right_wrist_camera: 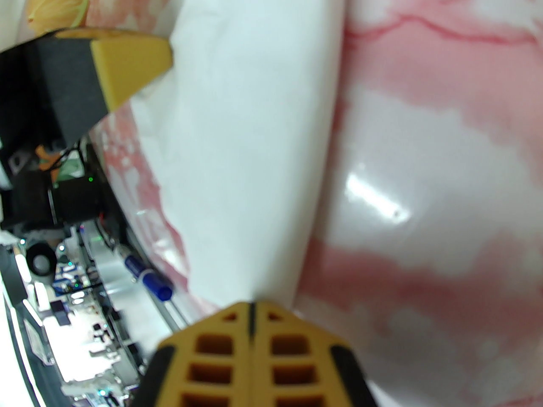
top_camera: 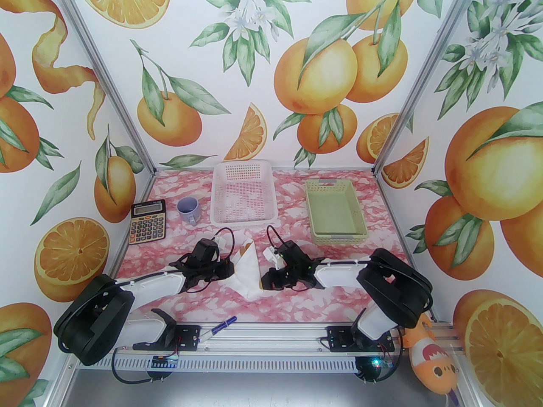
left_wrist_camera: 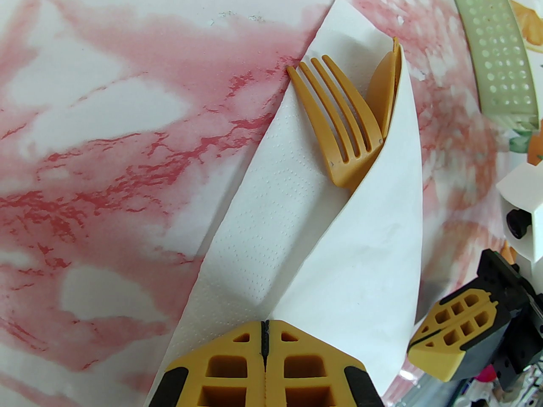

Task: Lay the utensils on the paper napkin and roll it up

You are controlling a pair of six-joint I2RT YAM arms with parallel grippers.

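The paper napkin (top_camera: 248,271) lies mid-table, folded into a long cone around the utensils. An orange-brown fork (left_wrist_camera: 339,117) and spoon (left_wrist_camera: 386,87) stick out of the napkin's (left_wrist_camera: 275,227) far open end, and their handles are hidden under the folded flap. My left gripper (left_wrist_camera: 265,324) is shut, and the flap's edge runs into its tips at the cone's left side (top_camera: 232,269). My right gripper (right_wrist_camera: 251,308) is shut too. It pinches the napkin's (right_wrist_camera: 254,142) right edge near the cone's near end (top_camera: 261,281), and its yellow tips (left_wrist_camera: 424,346) meet that edge.
At the back stand a calculator (top_camera: 147,220), a blue mug (top_camera: 188,209), a white perforated basket (top_camera: 244,193) and a green basket (top_camera: 335,212). A blue pen (top_camera: 220,326) lies at the near edge by the rail. A plush toy (top_camera: 432,365) sits outside at the right.
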